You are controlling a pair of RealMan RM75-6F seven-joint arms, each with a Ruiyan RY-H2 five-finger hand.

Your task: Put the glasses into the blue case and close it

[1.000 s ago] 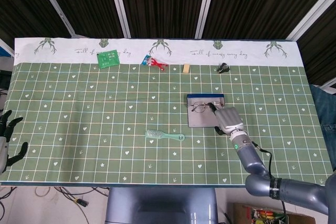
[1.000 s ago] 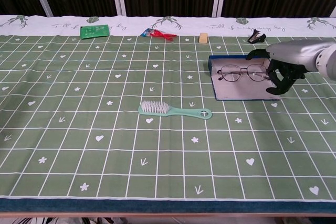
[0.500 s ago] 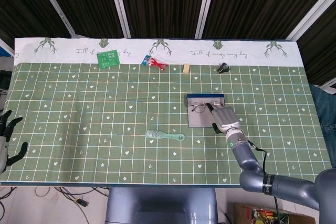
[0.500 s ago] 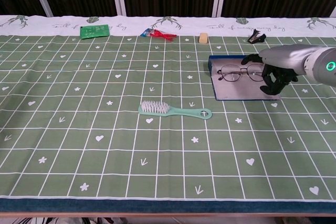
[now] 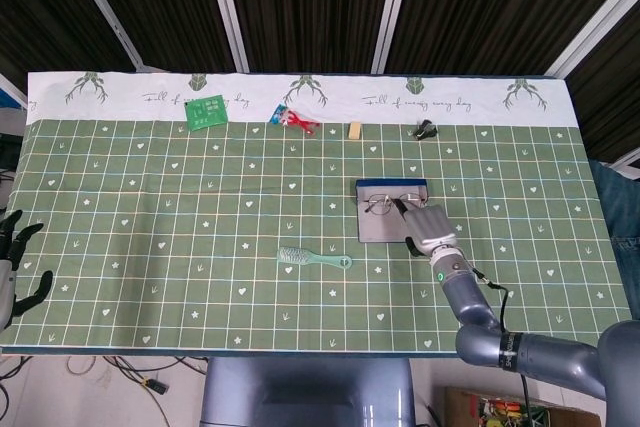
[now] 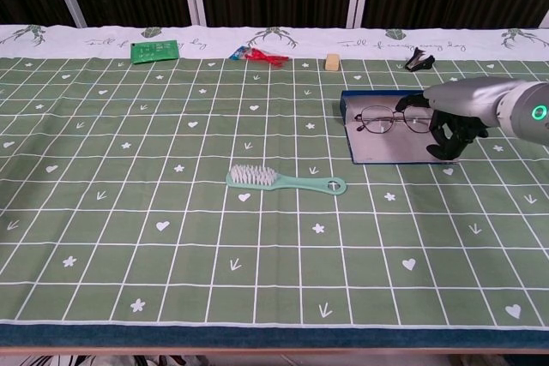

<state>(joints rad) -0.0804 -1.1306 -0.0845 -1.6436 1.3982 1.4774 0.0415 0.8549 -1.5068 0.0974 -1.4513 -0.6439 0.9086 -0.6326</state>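
Change: right hand (image 6: 448,123) has sunk a little over the past second, staying over the open case's right side, with one finger still at the frame of the glasses (image 6: 393,119).
Right hand: fingers curled down over the right part of the blue case (image 6: 386,150); one fingertip touches the right rim of the glasses; whether anything is actually pinched, I cannot tell.
Right hand, head view: seen at the near right corner of the case (image 5: 427,226), wrist and arm trailing toward the near right edge of the table.
Glasses: lying lenses-up in the far half of the open case, just inside its blue far wall (image 5: 379,203).
Blue case: open, flat on the table right of centre, grey lining showing (image 5: 380,225).
Left hand: at the near left edge in the head view (image 5: 15,265), fingers spread, holding nothing, well apart from the case.
Brush: mint-green, lying between centre and the case, bristles to the left (image 6: 285,180).
Far row: green card (image 6: 154,50), red-and-blue wrapper (image 6: 256,56), small tan block (image 6: 332,61) and black clip (image 6: 418,61) along the white border of the cloth.
Table: covered by a green gridded cloth (image 6: 171,237).
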